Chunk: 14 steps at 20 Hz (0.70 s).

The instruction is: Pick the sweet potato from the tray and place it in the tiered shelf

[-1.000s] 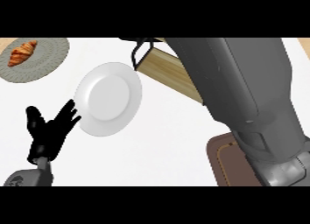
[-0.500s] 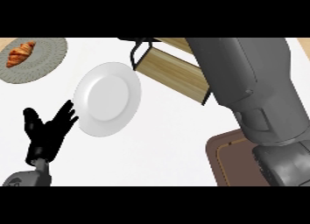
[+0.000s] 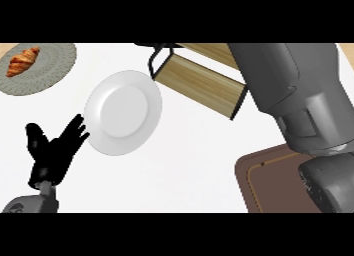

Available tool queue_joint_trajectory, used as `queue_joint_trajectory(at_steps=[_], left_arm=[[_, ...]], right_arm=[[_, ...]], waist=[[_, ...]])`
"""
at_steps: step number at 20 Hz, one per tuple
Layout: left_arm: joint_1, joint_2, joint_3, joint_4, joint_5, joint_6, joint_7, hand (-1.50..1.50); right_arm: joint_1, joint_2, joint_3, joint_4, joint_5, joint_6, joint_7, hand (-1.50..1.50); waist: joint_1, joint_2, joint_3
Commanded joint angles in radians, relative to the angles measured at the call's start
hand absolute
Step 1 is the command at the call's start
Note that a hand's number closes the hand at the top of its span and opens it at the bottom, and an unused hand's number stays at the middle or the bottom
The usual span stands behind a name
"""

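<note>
The left hand [image 3: 56,152] shows at the lower left, above the white counter [image 3: 187,165]. It is black, its fingers are straight and spread apart, pointing up, and it holds nothing. Its fingertips come close to the lower left edge of a white plate [image 3: 123,112]. The plate has nothing on it. Up in the far left corner sits a grey plate [image 3: 53,70] with a croissant [image 3: 23,61] on it, well apart from the hand. Right of the white plate, at the top, is the shelf [image 3: 202,80]. It has light wood boards and a thin black frame, and it looks tilted in this view. The right arm [image 3: 302,105] is big and grey. It comes up from the lower right edge and runs to the top, and it covers the right part of the shelf. The right hand is hidden from view, so I cannot tell if it is spread or closed, or if it holds something. Under the arm, at the lower right, lies the brown tray [image 3: 272,180]. Only part of the tray shows, because the arm is in front of it. The sweet potato cannot be seen anywhere; I cannot tell where it is.
</note>
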State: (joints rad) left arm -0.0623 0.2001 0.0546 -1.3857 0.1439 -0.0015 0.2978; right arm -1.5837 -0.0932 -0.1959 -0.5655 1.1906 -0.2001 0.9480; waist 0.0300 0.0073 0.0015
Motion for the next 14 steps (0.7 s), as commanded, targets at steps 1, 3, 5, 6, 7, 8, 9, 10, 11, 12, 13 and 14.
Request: queue_joint_trajectory(at_steps=[1,3,5,6,7,8,9,10,11,12,13,14], left_arm=[[-0.035,-0.016,0.002,0.079,-0.012,0.004,-0.016,0.00],[-0.014,0.000,0.006,0.031,-0.007,0.002,0.023,0.00],[0.015,0.012,0.017,0.036,0.009,-0.028,0.011,0.00],[0.044,-0.016,-0.015,-0.040,-0.006,0.000,0.034,0.00],[0.024,-0.049,-0.034,-0.003,-0.037,0.038,0.021,0.00],[-0.014,-0.004,0.020,0.053,0.001,-0.006,0.008,0.00],[-0.017,-0.024,-0.001,0.073,-0.038,0.020,-0.031,0.00],[0.026,-0.024,-0.010,-0.003,-0.028,0.020,0.013,0.00],[0.000,-0.032,-0.008,0.050,-0.029,0.011,-0.025,0.00],[0.013,-0.009,0.002,-0.014,-0.009,0.006,0.038,0.00],[-0.010,0.005,0.036,0.083,0.005,-0.026,-0.039,0.00],[0.032,-0.014,-0.001,0.043,-0.031,-0.002,-0.034,0.00]], right_arm=[[-0.020,0.026,-0.009,0.056,-0.007,-0.069,-0.017,1.50],[-0.033,-0.007,-0.015,0.066,-0.012,-0.044,-0.036,1.50],[-0.065,-0.007,-0.020,0.077,-0.018,-0.026,-0.027,1.50],[-0.033,-0.005,-0.021,0.092,-0.019,-0.055,-0.051,1.50],[0.007,-0.009,-0.009,0.090,-0.013,-0.058,-0.075,1.50],[-0.014,0.005,0.004,0.087,-0.010,-0.002,-0.054,1.50],[-0.090,-0.011,0.020,0.124,0.019,0.054,-0.008,1.50],[-0.023,0.014,0.008,0.118,0.001,-0.005,-0.030,1.50],[-0.041,-0.019,-0.036,0.077,-0.019,-0.104,-0.009,1.50],[0.016,-0.009,-0.042,0.052,-0.014,-0.209,-0.006,1.50],[-0.041,-0.018,-0.057,0.034,-0.026,-0.176,0.027,-1.50],[0.006,-0.006,-0.054,0.010,-0.021,-0.231,0.026,-1.50]], waist=[[-0.004,0.003,-0.003],[-0.004,0.000,-0.002],[-0.003,-0.001,-0.003],[0.001,-0.001,-0.002],[-0.008,-0.001,-0.002],[-0.015,-0.003,-0.003],[-0.010,0.000,-0.003],[-0.006,-0.002,-0.002],[-0.007,0.001,-0.003],[-0.003,0.000,-0.002],[-0.014,0.001,-0.003],[-0.016,-0.004,-0.002]])
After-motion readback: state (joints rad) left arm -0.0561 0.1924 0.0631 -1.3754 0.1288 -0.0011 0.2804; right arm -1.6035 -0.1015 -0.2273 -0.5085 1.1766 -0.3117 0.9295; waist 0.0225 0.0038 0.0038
